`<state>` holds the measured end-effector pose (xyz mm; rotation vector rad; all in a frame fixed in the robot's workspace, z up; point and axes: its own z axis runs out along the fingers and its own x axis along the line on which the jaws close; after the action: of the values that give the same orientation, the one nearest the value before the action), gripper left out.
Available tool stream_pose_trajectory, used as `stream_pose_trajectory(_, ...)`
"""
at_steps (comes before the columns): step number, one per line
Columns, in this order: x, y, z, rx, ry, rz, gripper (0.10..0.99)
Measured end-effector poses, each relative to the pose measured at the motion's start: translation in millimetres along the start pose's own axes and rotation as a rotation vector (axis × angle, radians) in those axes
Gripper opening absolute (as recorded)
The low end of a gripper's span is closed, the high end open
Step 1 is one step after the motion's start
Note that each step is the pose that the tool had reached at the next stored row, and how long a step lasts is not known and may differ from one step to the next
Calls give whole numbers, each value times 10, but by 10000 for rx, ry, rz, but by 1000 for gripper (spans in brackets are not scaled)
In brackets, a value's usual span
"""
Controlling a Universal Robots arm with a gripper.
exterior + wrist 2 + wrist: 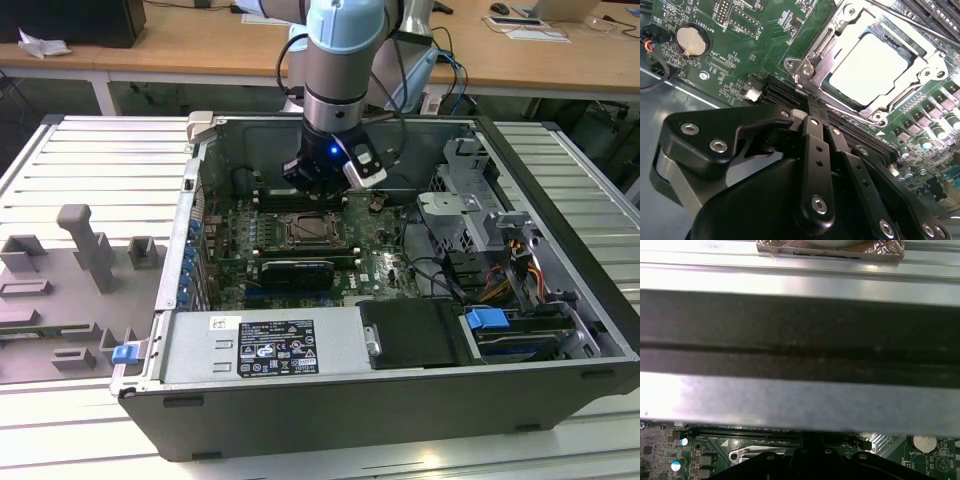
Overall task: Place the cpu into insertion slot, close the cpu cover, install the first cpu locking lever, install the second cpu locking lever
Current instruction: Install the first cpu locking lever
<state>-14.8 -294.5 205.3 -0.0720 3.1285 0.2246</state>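
Note:
The cpu (pixel 870 67) lies flat in the insertion slot (pixel 313 231), its pale metal top showing through the window of the cpu cover (pixel 812 55). The silvery cover frame lies down around the chip. My gripper (pixel 810 106) is shut with nothing between its black fingers, and its tip sits right at one corner of the socket, beside the cover's hinge screws. In the exterior view the gripper (pixel 318 185) hangs inside the open computer case just behind the socket. A thin dark rod (pixel 912 22) crosses the socket's far side.
Green motherboard (pixel 740 65) with a coin battery (pixel 691 40), a long black card slot (pixel 782 95) and capacitors (pixel 940 131) surrounds the socket. The case wall (pixel 800 340) is close behind the gripper. Power supply (pixel 260 345) and drive cage (pixel 470 205) flank the board.

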Motion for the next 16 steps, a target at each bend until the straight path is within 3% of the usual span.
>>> stream_pose_trajectory(8, -5, -6, 36, 14, 1, 0, 106)
stream_pose_trajectory(16, -5, -3, 14, 18, 1, 0, 106)
